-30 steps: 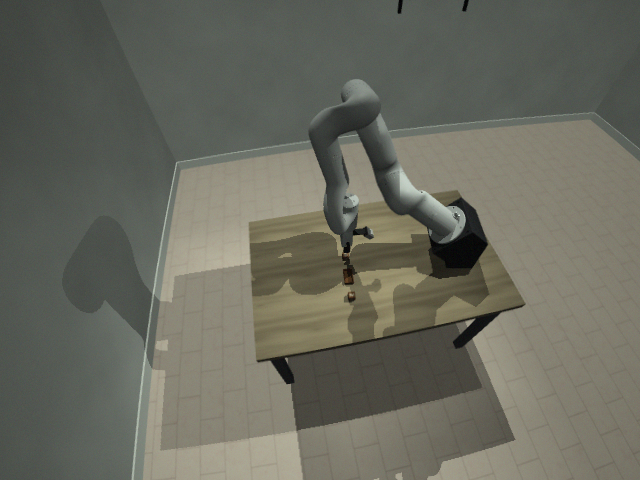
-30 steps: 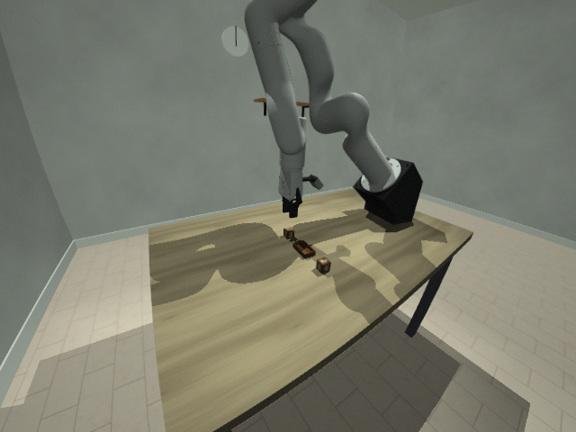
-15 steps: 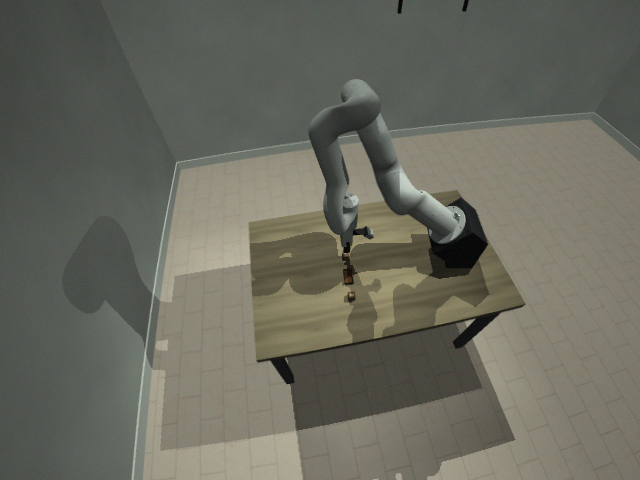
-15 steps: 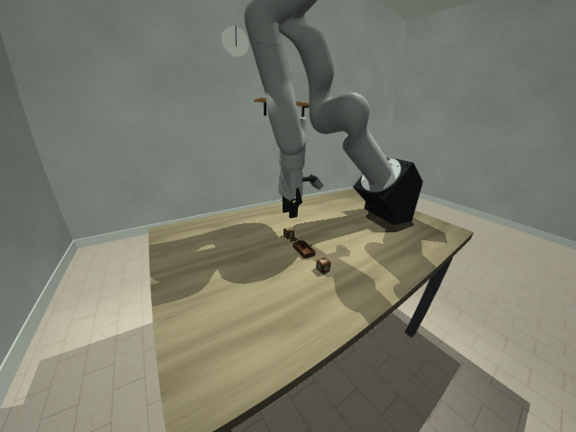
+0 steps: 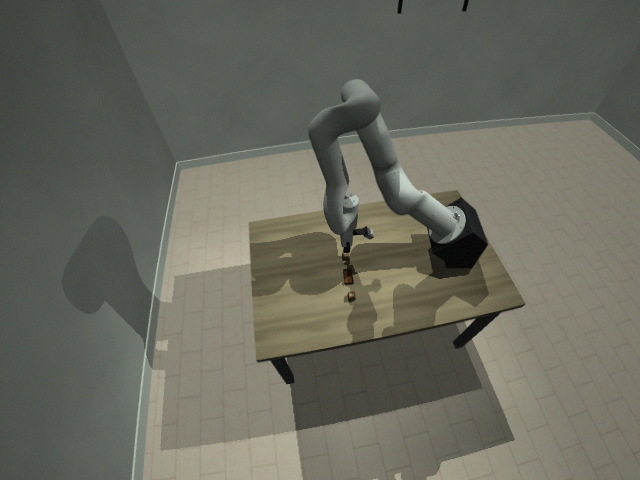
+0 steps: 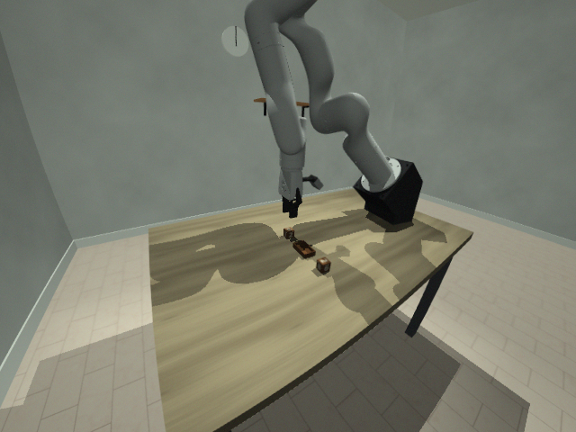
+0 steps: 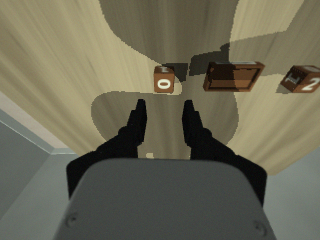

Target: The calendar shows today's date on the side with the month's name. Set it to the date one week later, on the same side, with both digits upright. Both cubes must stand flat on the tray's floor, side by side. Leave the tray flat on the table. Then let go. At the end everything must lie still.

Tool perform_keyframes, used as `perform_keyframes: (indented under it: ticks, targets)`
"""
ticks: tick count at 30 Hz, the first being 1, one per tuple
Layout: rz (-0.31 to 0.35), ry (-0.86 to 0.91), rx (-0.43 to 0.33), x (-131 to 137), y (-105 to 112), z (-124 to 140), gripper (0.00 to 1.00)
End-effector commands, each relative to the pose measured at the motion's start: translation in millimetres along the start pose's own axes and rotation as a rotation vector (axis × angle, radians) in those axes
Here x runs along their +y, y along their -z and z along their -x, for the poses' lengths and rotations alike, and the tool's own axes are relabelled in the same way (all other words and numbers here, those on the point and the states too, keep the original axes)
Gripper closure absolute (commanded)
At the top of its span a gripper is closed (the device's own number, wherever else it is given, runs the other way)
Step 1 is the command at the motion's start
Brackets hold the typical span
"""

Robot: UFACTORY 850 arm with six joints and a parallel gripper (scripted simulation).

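The small wooden tray (image 7: 233,76) lies flat on the table with nothing in it; it also shows in the exterior view (image 6: 304,248). One brown cube (image 7: 164,80) with a white 0 on its near side stands on the table to the tray's left. The other cube (image 7: 301,79), showing a 2, stands on the table to the tray's right. My gripper (image 7: 164,109) hangs above the table just short of the 0 cube (image 6: 289,232), fingers half apart with nothing between them. In the exterior view the gripper (image 6: 292,212) is clearly above that cube.
The arm's black base (image 6: 391,190) stands at the far right corner of the table. The 2 cube (image 6: 323,265) is the one nearest the table's front. The far table edge lies just behind the gripper.
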State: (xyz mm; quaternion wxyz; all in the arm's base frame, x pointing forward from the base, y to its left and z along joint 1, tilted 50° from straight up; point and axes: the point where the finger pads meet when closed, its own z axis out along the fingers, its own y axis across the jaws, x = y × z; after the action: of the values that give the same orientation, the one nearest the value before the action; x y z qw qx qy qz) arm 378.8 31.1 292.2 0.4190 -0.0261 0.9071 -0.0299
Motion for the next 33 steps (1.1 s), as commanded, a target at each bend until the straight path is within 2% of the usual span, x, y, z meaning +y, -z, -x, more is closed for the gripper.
perform_keyframes:
  ticks: [1, 19, 33]
  targets:
    - [0.000, 0.000, -0.001, 0, 0, 0, 0.51]
    - [0.001, 0.000, -0.001, 0, -10, 0, 0.51]
    - [0.001, 0.000, -0.001, -1, -33, 0, 0.51]
